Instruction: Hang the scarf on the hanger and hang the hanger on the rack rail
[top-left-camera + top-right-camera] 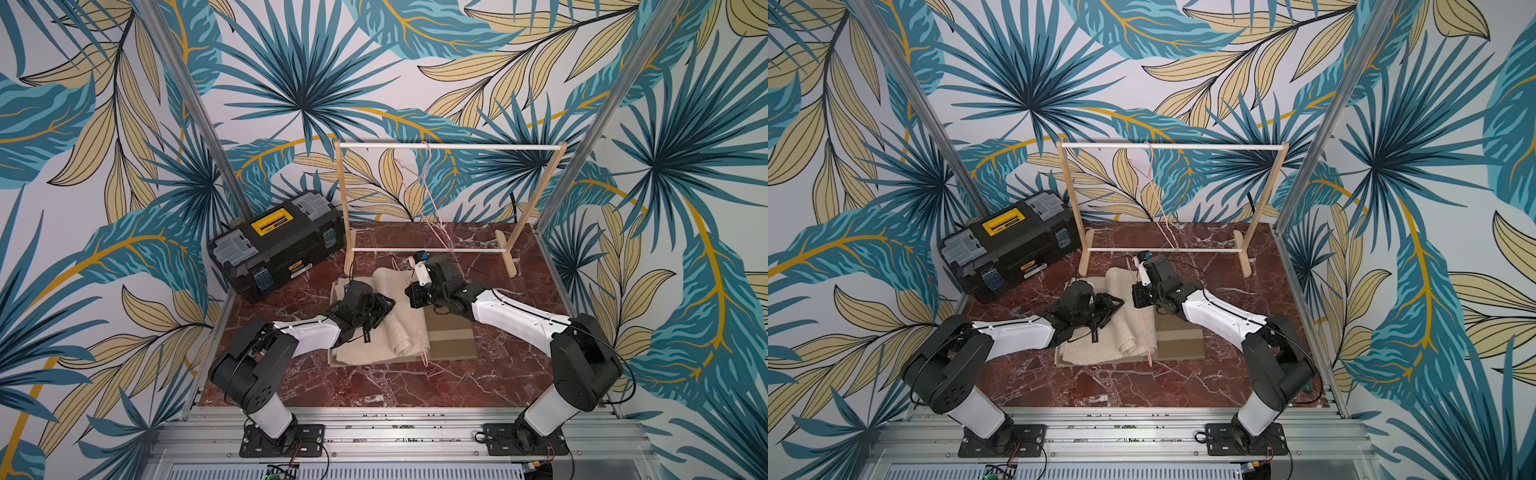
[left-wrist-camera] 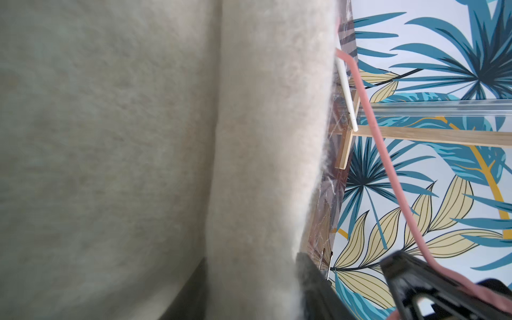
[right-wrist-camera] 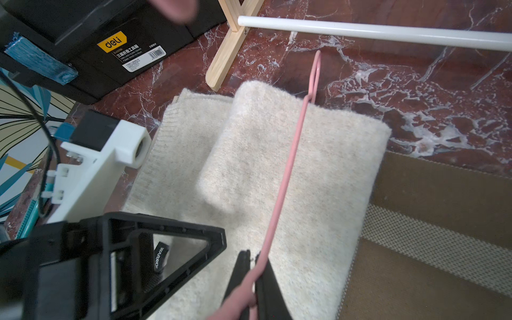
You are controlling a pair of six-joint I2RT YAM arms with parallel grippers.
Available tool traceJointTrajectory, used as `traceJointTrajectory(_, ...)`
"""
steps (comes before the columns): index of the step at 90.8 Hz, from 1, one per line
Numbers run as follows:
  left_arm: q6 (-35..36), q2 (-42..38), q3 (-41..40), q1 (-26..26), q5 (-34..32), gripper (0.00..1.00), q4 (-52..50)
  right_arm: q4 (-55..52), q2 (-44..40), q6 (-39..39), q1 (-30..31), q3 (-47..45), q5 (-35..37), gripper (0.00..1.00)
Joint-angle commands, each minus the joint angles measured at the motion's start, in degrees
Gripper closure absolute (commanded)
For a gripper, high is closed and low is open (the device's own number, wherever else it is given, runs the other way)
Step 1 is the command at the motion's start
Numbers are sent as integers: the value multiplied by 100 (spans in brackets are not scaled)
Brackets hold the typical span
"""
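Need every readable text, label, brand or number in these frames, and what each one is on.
"deli": yellow badge on the black toolbox.
"WARRIO": black tag on the scarf; the end of the word is not visible.
White sticker beside the badge: Chinese print and a barcode, too small to read reliably.
Yellow lid label in a top view: blurred, unreadable.

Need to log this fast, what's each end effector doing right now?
Left end effector: closed on a raised fold of the scarf.
Right end effector: closed on the pink hanger.
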Motion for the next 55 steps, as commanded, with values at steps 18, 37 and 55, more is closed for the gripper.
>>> traceJointTrajectory(18, 763, 88, 326, 224, 369, 100, -205, -99, -161, 41, -63, -144, 67, 100)
traceJointTrajectory(37, 1902, -369, 437, 720, 828, 100, -1324, -39, -160, 174, -104, -161, -217, 100)
traceJointTrajectory(55, 2812, -1159, 626, 1248, 1112, 100, -2385, -123, -96, 368, -112, 69, -467, 100)
